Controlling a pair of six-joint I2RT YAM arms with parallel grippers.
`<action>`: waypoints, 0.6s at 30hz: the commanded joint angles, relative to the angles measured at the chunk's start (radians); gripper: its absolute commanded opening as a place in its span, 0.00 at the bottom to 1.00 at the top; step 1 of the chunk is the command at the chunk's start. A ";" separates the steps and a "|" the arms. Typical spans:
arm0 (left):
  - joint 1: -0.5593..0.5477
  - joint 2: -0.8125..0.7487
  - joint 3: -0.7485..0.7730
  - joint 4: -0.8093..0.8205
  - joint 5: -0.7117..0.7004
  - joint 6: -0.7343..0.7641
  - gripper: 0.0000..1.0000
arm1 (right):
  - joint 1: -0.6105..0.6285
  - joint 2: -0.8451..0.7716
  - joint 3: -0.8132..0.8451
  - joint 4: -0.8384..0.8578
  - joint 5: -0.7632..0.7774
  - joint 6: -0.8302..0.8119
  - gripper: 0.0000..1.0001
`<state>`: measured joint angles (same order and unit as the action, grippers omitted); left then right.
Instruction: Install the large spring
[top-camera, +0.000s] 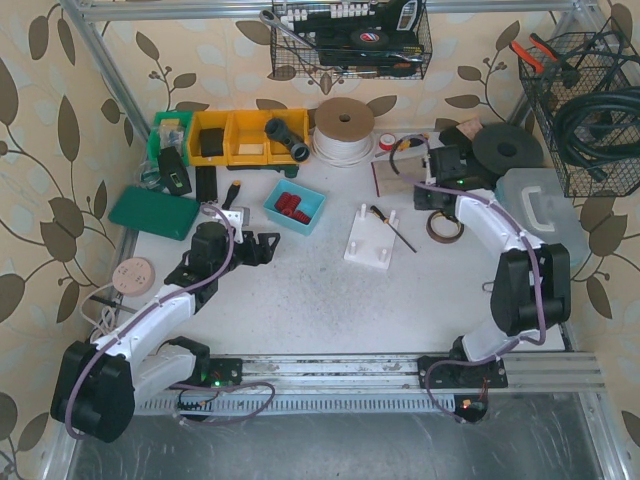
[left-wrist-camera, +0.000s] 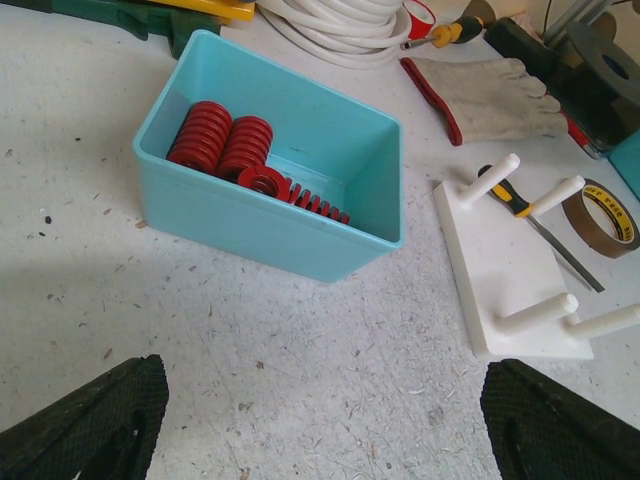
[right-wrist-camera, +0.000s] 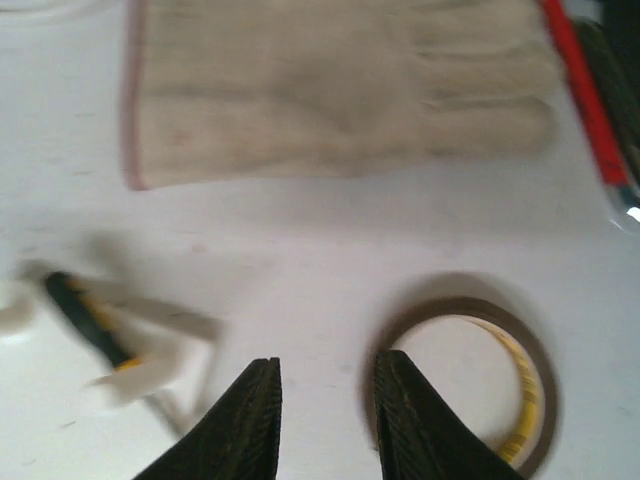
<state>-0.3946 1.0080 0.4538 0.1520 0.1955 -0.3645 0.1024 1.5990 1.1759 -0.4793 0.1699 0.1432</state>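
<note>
Left gripper (left-wrist-camera: 320, 425) is hovering wide open, likely risking pinching both touching red springs (left-wrist-camera: 205, 135) in the bin (left-wrist-camera: 260, 228) together (right gripper (right-wrist-camera: 325, 400) narrow, empty).

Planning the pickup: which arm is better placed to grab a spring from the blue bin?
Left. The left gripper is open and faces the blue bin of red springs just ahead; the right gripper is farther off, by the tape roll and glove.
</note>
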 joint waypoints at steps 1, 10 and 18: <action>-0.010 -0.010 -0.004 0.041 0.026 0.007 0.88 | 0.091 -0.008 0.015 0.024 -0.089 -0.116 0.28; -0.011 -0.009 -0.010 0.076 0.091 0.006 0.88 | 0.161 0.149 0.178 -0.076 -0.145 -0.317 0.26; -0.029 -0.010 -0.006 0.086 0.095 0.016 0.87 | 0.190 0.272 0.294 -0.145 -0.243 -0.451 0.33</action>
<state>-0.4145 1.0077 0.4530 0.1951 0.2703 -0.3645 0.2729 1.8130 1.4055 -0.5518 -0.0029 -0.2047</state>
